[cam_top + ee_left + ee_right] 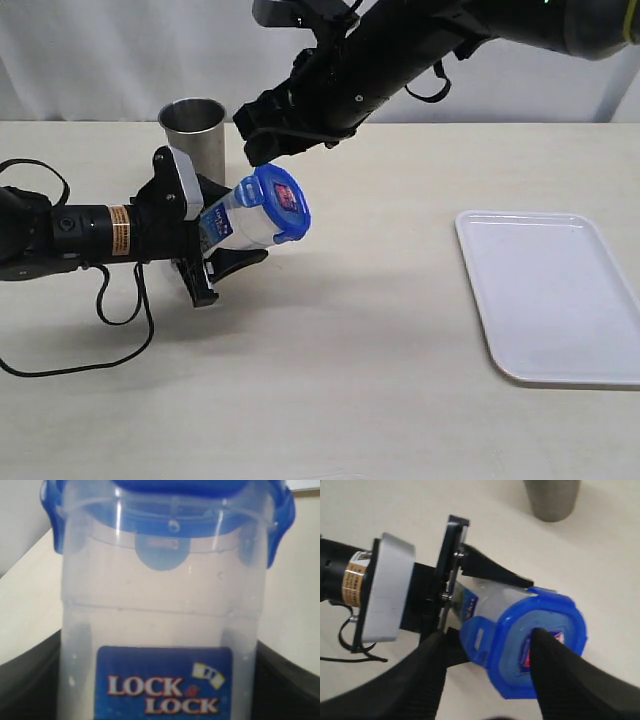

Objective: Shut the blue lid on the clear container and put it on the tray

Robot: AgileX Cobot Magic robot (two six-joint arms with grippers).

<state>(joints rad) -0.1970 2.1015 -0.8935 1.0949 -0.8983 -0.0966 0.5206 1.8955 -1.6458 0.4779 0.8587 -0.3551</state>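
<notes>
While the left gripper [228, 228] clamps the container [238, 224], tilted over the table's [360, 380] left half just in front of the cup [192, 130], the lid [282, 202] sits on its rim. The right gripper [262, 145] hangs just above the lid, jaws spread, grasping nothing. The tray [472, 250] lies by the right edge, well apart.

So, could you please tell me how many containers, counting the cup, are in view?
2. The clear container, with the blue lid on it, is held tilted in the left gripper; the steel cup stands on the table behind it. None seems hidden.
</notes>
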